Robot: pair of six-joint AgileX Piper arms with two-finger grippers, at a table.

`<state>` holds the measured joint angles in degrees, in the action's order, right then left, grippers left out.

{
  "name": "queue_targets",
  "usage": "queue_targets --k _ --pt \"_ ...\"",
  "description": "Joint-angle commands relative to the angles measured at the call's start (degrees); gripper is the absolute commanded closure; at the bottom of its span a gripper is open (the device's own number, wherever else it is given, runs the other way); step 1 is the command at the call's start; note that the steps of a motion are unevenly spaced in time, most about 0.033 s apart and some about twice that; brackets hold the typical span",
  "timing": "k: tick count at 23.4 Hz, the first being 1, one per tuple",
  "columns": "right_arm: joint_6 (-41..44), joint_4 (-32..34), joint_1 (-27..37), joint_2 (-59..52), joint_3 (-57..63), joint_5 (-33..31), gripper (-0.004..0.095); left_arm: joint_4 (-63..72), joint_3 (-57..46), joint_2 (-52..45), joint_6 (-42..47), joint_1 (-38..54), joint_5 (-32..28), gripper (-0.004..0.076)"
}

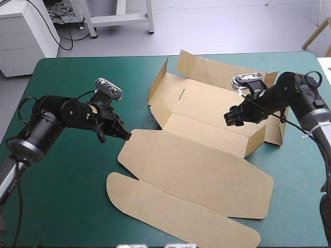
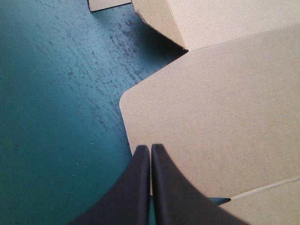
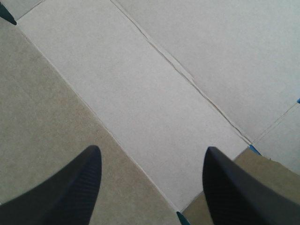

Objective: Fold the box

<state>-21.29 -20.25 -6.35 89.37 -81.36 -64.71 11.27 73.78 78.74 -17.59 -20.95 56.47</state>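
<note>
Lying across the middle and right of the tabletop (image 1: 67, 196), the brown box (image 1: 201, 150) is half formed. Its tray (image 1: 207, 101) sits toward the far right corner with side walls raised, while the lid (image 1: 196, 173) lies flat and reaches toward the near edge. A long tuck flap (image 1: 176, 214) with rounded ends joins the lid along a crease and also lies flat, closest to the near edge.

The left gripper (image 1: 125, 135) comes in high from the left edge, its black fingers (image 2: 136, 187) clenched together into one point. That point sits at the lid's left corner, well above the board's edge. The left wrist view shows the pressed fingers over that rounded corner with nothing pinched between them, and the bare teal-green cover (image 2: 56, 117) lies beside it toward the left edge.

The right gripper (image 1: 231, 118) reaches in from the right edge over the tray's floor, close to the low wall between tray and lid. Its fingers (image 3: 70, 187) stand wide apart, released, grasping nothing. In the right wrist view, creases in the pale board run ahead of them. The tips are well above the board.
</note>
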Motion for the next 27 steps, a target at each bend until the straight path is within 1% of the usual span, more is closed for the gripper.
queue_targets --k 1,7,11,16,22,27 --pt "-0.1 -1.5 0.2 -2.0 -1.5 1.5 0.0332 0.9 1.8 -1.8 0.5 -0.2 -1.8 0.0734" --pt "-0.2 -1.5 0.2 -2.8 -1.8 1.8 0.0332 0.9 1.8 -1.8 0.5 -0.2 -1.8 0.0734" --pt "-0.2 -0.6 0.2 -7.2 -2.8 1.8 0.0332 0.8 1.8 -1.8 0.5 -0.2 -1.2 0.0734" --pt "2.3 2.5 0.2 -13.0 -4.4 1.8 0.0332 0.5 1.8 -1.8 0.5 -0.2 -0.8 0.0734" --pt "4.8 4.3 0.2 -20.4 -6.9 1.8 0.0332 -0.7 1.8 -1.8 0.5 -0.2 -0.5 0.0734" --pt "10.1 13.3 0.2 -25.5 -9.7 0.0 0.0331 -2.0 1.8 -1.8 0.7 -0.2 -0.5 0.0734"
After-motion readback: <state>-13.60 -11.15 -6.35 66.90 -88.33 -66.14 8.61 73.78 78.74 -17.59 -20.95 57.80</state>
